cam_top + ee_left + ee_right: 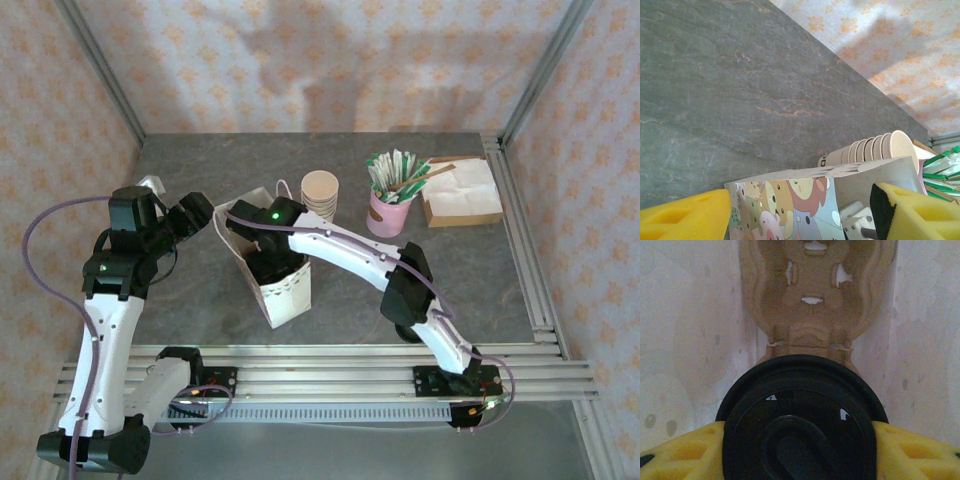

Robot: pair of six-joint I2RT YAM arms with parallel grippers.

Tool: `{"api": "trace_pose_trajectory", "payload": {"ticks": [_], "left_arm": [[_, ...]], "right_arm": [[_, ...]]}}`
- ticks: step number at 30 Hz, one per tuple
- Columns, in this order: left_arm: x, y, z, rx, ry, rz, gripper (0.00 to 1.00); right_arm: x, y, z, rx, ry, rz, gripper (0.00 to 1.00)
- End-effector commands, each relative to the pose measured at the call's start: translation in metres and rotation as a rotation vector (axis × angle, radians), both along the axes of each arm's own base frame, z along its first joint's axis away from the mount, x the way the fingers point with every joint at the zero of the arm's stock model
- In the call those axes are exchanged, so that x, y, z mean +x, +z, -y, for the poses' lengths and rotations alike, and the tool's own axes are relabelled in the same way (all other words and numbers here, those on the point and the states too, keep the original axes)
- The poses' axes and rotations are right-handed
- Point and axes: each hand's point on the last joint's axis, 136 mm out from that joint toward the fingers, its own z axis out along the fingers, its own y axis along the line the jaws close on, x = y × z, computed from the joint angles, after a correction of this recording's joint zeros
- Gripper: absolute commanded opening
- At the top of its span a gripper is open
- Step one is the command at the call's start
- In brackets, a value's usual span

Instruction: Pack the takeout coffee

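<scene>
Takeout coffee (800, 415) with round black plastic lid sits clamped between right gripper (799, 452) jaws, lid and long axis pointing at the wrist (inside the white paper bag (690, 340)); left gripper (800, 217) jaws spread wide.

Overhead: even, soft light, with broad faint shadows on the back wall (330, 50). My left wrist view is bright, the wall washed pale at top right, my yellow fingers (680, 220) soft-edged up close. My right wrist view is dim, warm and grainy; black lid (800, 425) blurred, two tiny glints.

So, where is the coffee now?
In the right wrist view, the coffee is held by the right pincer inside the bag, which stands left of centre on the table.
</scene>
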Motion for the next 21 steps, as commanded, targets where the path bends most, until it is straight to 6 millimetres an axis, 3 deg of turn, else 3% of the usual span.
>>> {"api": "trace_pose_trajectory", "payload": {"ticks": [1,8,21], "left_arm": [[-0.003,0.002,0.002,-0.006,-0.007,0.012,0.74],[-0.002,0.002,0.002,-0.007,-0.009,0.013,0.74],[0.000,0.001,0.003,-0.006,-0.009,0.010,0.74]], "right_arm": [[-0.018,-0.062,0.020,-0.164,-0.017,-0.119,0.52],[-0.023,-0.072,0.031,-0.212,-0.016,-0.134,0.52],[-0.051,-0.108,0.041,-0.256,-0.014,-0.226,0.51]]}}
